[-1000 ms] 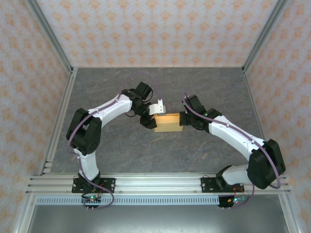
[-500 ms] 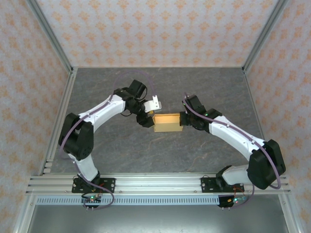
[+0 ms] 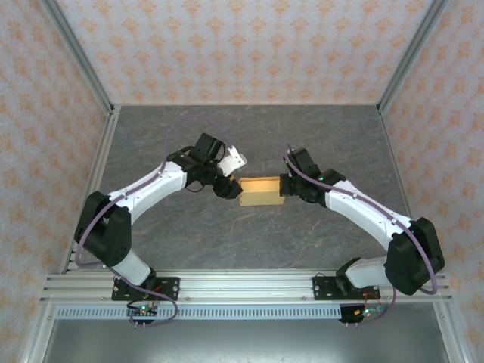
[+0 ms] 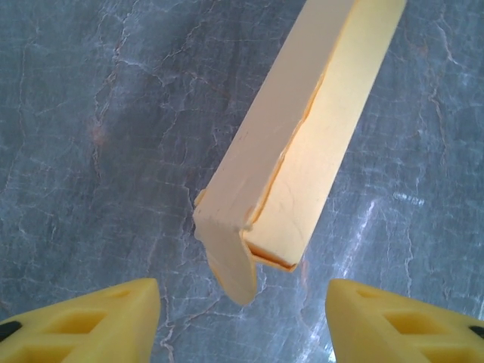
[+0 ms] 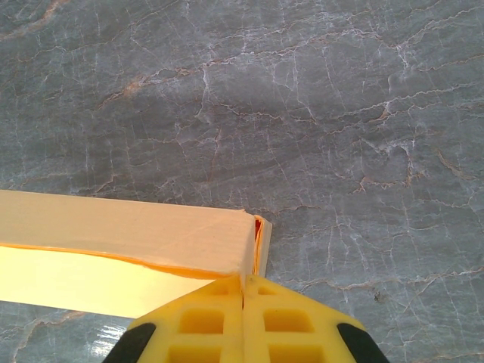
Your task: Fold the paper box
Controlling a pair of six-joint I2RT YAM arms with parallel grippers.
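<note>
The paper box (image 3: 261,190) is a light tan, flat rectangular box lying mid-table between the two arms. My right gripper (image 3: 284,187) is shut on the thin card at its right end; in the right wrist view the yellow fingers (image 5: 198,321) press together on the box's (image 5: 128,234) end wall. My left gripper (image 3: 233,175) is at the box's left end, open and touching nothing. In the left wrist view its yellow fingertips (image 4: 98,325) stand wide on either side of the box's (image 4: 302,136) near corner, where a loose flap (image 4: 231,257) hangs down.
The grey marbled tabletop (image 3: 189,136) lies bare around the box. Patterned walls with metal posts (image 3: 76,53) close in the back and sides. An aluminium rail (image 3: 242,283) carrying both arm bases runs along the near edge.
The left arm has drawn back, its elbow swinging left and toward the near edge. Its gripper has shifted slightly back from the box's left end. The box and the right arm have not moved.
</note>
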